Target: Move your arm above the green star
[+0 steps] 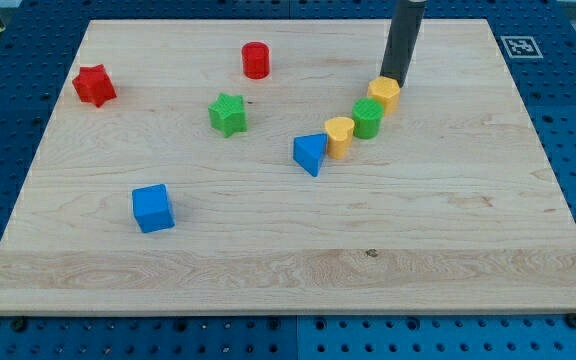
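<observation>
Camera view of a pale wooden board [288, 270] lying on a blue perforated table [568, 330], described from the view's bottom upward. Nearest the bottom, toward the left, sits a blue cube [153, 208], well apart from everything else. Further up, near the middle, a short curved row of four blocks climbs toward the view's upper right: a blue triangular block [310, 153], then a yellow heart-shaped block just beside it, then a green cylinder [367, 118], then a yellow hexagonal block [385, 92]. To the left of that row, standing alone, is the green star [228, 113], the block the task names. Further left and slightly higher is a red star [94, 85], and higher again, slightly right of the green star, a red cylinder [256, 60]. A dark rod comes down from the top edge on the right side; my tip [394, 79] rests just behind the yellow hexagonal block, seemingly touching its far edge. This arm carries no jaws at all, so nothing can be open, closed or gripping. By my judgement the task has barely started, since my tip is well apart from the green star. The next move calls for travelling toward the view's left, passing behind the curved row and below the red cylinder, to stop just above the star without nudging any block.
</observation>
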Motion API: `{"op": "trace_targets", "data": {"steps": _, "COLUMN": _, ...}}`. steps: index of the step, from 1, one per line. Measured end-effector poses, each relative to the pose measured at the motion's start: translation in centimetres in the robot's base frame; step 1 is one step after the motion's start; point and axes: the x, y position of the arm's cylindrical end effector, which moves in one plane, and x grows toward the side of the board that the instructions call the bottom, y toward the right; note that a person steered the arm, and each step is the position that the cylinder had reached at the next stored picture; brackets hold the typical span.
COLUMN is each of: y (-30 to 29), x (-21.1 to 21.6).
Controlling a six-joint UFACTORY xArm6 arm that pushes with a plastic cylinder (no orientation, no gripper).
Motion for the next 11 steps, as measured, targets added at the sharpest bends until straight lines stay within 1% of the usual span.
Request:
{"op": "trace_targets", "data": {"steps": 5, "y": -2.3, "x": 0.3}}
{"op": "trace_targets", "data": {"steps": 6, "y": -4.4, "x": 0.1}}
{"op": "trace_targets", "data": {"steps": 7, "y": -7.8, "x": -0.3}}
{"op": "trace_targets", "data": {"steps": 9, "y": -11.4, "x": 0.3}}
{"op": "trace_targets", "data": {"steps": 10, "y": -14.1, "x": 0.3}}
{"op": "trace_targets", "data": {"steps": 11, "y": -18.0, "x": 0.3}}
